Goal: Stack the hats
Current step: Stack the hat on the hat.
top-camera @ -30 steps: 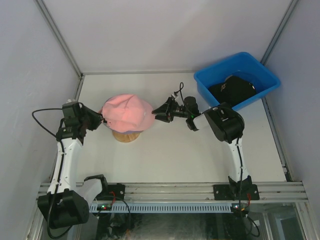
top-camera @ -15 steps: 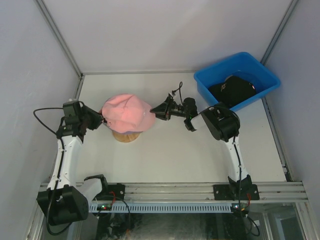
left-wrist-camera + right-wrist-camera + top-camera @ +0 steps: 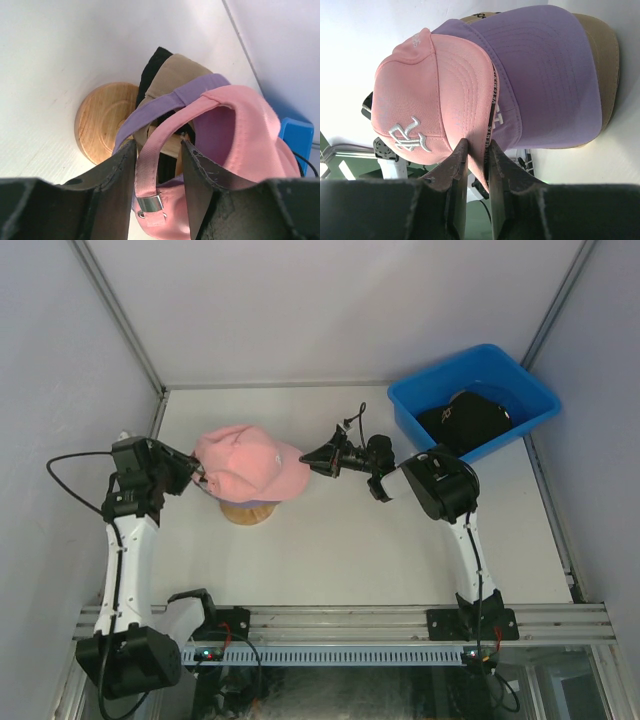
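A pink hat (image 3: 250, 464) tops a pile on the wooden stand (image 3: 250, 512). Under it lie a purple hat (image 3: 545, 75), a tan hat (image 3: 602, 60) and a black one (image 3: 155, 65). My left gripper (image 3: 200, 478) is at the pink hat's back. Its jaws (image 3: 157, 145) stand open around the pink rear strap (image 3: 147, 170), which rests against one finger with a gap on the other side. My right gripper (image 3: 312, 457) is shut on the pink brim (image 3: 477, 145). Another black hat (image 3: 466, 420) lies in the blue bin (image 3: 440, 390).
The blue bin sits at the back right, just behind the right arm's elbow (image 3: 440, 485). A metal frame post (image 3: 120, 310) and side walls border the white table (image 3: 330, 550).
The left jaws have spread off the pink strap and that arm has pulled back left. The right jaws have closed on the pink brim. The pink hat has shifted slightly left.
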Robot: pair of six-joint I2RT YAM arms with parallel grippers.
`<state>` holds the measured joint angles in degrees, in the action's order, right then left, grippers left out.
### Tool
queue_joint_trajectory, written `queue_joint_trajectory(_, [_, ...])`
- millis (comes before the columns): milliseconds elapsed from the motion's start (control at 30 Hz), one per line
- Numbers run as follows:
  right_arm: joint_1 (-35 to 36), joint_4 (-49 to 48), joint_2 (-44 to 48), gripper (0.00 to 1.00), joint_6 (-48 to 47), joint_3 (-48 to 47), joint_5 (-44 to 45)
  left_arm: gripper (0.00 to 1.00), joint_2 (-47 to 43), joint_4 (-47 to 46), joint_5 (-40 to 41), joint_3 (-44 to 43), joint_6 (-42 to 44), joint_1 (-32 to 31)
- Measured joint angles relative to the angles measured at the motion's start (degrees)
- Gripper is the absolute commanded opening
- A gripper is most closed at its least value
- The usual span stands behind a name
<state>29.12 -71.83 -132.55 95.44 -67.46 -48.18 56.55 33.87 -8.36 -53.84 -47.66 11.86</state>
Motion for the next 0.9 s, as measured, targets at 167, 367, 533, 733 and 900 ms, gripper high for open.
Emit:
queue_joint_trajectory(167, [0.0,0.0,0.0,0.11,0.2,0.0,0.0,0.45,-1.7,1.9,2.8,-1.9,-0.9,0.5])
queue_joint_trajectory(367, [0.0,0.0,0.0,0.11,0.4,0.0,0.0,0.42,-2.8,3.6,6.6,-3.1,-1.9,1.2])
queue_joint_trajectory(533, [0.0,0.0,0.0,0.11,0.4,0.0,0.0,0.4,-0.7,2.8,5.5,-3.1,-1.8,1.7])
queue_joint_trajectory(733, [-0.1,0.0,0.0,0.11,0.4,0.0,-0.2,0.4,1.5,-0.8,1.6,-3.1,-1.7,1.8])
queue_joint_trajectory(900, [-0.1,0.1,0.0,0.1,0.4,-0.1,-0.4,0.4,2.1,-3.6,-1.0,-3.1,-1.2,1.9])
